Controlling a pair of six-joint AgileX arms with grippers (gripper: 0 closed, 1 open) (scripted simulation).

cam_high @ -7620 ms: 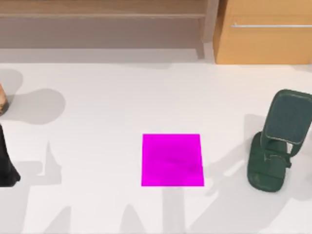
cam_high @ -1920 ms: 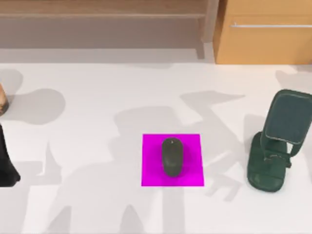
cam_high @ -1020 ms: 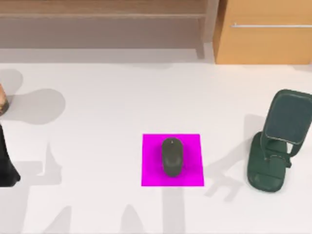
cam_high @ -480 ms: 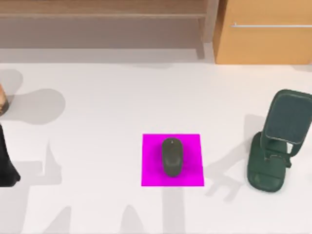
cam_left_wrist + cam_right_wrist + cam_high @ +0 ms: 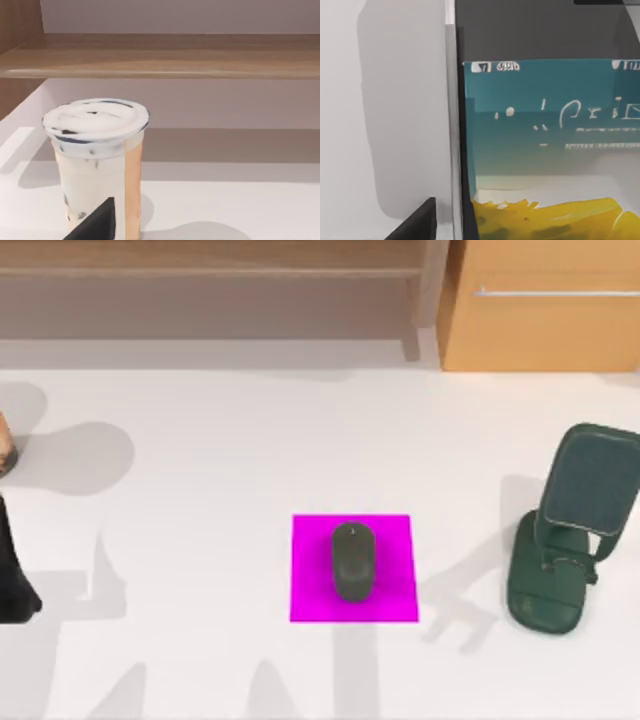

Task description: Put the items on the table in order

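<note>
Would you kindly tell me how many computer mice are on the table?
1: the mouse lies on the magenta mat near the table's middle.

The left arm [image 5: 12, 575] is plain matte black with a tapering outline. The left gripper [image 5: 95, 225] and the right gripper [image 5: 417, 222] each show a flat, black, sharp-cornered wedge.
</note>
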